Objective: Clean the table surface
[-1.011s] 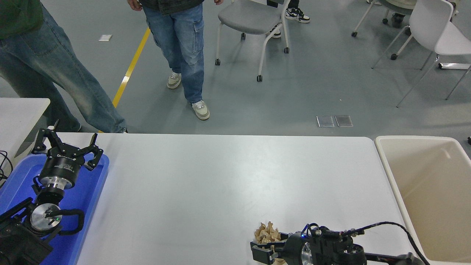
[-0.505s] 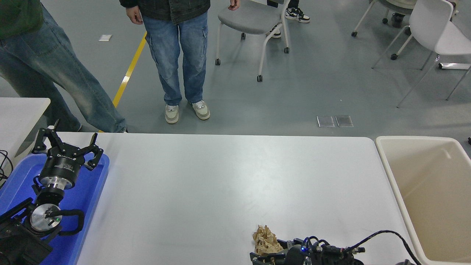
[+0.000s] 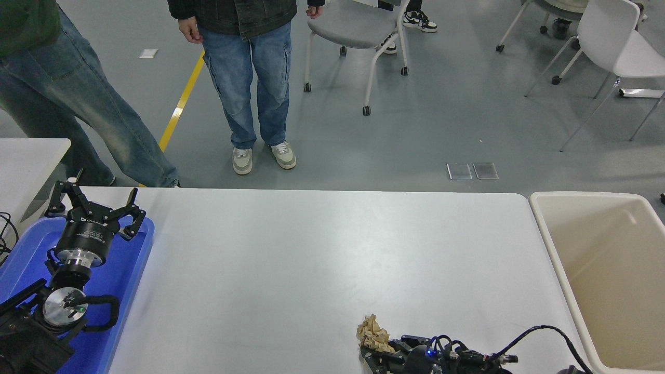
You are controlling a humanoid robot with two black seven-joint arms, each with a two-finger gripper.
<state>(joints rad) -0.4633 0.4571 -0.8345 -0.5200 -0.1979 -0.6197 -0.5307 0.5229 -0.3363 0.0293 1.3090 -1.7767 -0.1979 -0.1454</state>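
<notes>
Now the large white-grey matte tabletop with rounded corners (image 3: 322,259) fills the middle of the view, with its far edge toward 12 o'clock. Near its front edge, at about 5 o'clock, a crumpled ball of light brown paper (image 3: 373,335) lies on it. The right black gripper (image 3: 382,353) comes in low from the bottom edge and touches this paper at its near side; whether its fingers are closed on the paper I cannot tell, because most of it is cut off by the picture edge. At 8 o'clock the left black gripper (image 3: 93,205) stays parked above a blue plastic tray (image 3: 132,270), its fingers spread wide and holding nothing. At 3 o'clock a beige plastic tub (image 3: 602,270) stands just beside the tabletop. At 12 o'clock a person in blue jeans (image 3: 252,78) stands on the grey floor.
</notes>
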